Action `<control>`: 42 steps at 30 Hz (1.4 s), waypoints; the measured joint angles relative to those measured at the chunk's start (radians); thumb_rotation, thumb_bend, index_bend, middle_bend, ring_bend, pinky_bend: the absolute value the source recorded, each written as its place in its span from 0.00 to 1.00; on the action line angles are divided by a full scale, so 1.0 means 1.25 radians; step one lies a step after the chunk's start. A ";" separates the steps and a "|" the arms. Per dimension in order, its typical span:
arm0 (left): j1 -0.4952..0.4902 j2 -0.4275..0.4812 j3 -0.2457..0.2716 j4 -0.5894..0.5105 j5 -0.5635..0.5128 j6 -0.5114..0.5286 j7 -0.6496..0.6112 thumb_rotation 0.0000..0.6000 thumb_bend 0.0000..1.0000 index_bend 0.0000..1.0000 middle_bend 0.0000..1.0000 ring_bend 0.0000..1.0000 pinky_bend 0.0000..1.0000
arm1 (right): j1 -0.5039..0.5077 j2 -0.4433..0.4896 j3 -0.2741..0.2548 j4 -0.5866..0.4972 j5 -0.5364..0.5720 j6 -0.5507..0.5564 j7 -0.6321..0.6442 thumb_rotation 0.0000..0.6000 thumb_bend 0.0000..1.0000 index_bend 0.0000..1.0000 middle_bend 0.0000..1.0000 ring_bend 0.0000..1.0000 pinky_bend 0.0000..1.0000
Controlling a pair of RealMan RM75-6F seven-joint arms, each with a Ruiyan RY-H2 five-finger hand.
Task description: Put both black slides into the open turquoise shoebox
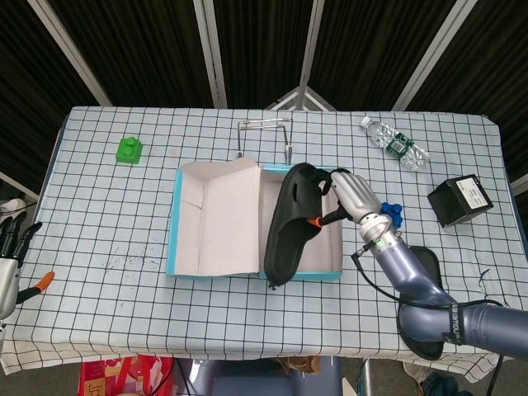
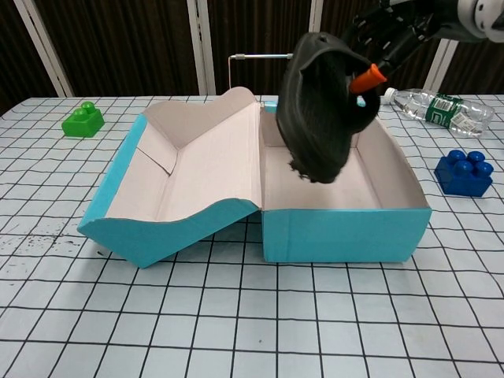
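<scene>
One black slide (image 1: 289, 223) hangs tilted, heel down, over the right compartment of the open turquoise shoebox (image 1: 301, 275); my right hand (image 1: 351, 194) grips it at its upper end. The chest view shows the same slide (image 2: 319, 118) above the box's interior, with the right hand (image 2: 386, 35) above it and the box's front wall (image 2: 339, 232) below. The second black slide (image 1: 427, 260) lies on the table right of the box, partly hidden by my right forearm. At the table's left edge my left hand (image 1: 10, 247) holds nothing, fingers apart.
The box lid (image 1: 214, 219) lies folded open to the left. A green block (image 1: 129, 149) sits far left, a blue block (image 1: 391, 213) just right of the box. A water bottle (image 1: 396, 144) and a black box (image 1: 459, 200) are at the right, a wire frame (image 1: 264, 136) behind the shoebox.
</scene>
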 measured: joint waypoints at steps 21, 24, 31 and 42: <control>-0.005 -0.029 -0.009 0.022 0.001 0.013 -0.004 1.00 0.26 0.15 0.00 0.01 0.13 | -0.114 -0.395 0.090 0.429 -0.323 0.274 0.084 1.00 0.41 0.63 0.47 0.43 0.16; -0.007 -0.036 -0.010 0.029 0.005 0.015 -0.013 1.00 0.26 0.14 0.00 0.01 0.13 | -0.120 -0.418 0.085 0.474 -0.350 0.270 0.098 1.00 0.41 0.63 0.47 0.43 0.16; -0.010 -0.043 -0.007 0.035 0.008 0.009 -0.010 1.00 0.26 0.15 0.00 0.01 0.13 | -0.133 -0.464 0.076 0.570 -0.401 0.253 0.143 1.00 0.41 0.64 0.47 0.43 0.16; -0.009 -0.045 -0.008 0.033 0.003 0.010 0.001 1.00 0.26 0.15 0.00 0.01 0.13 | -0.152 -0.513 0.058 0.691 -0.474 0.254 0.227 1.00 0.41 0.64 0.47 0.43 0.16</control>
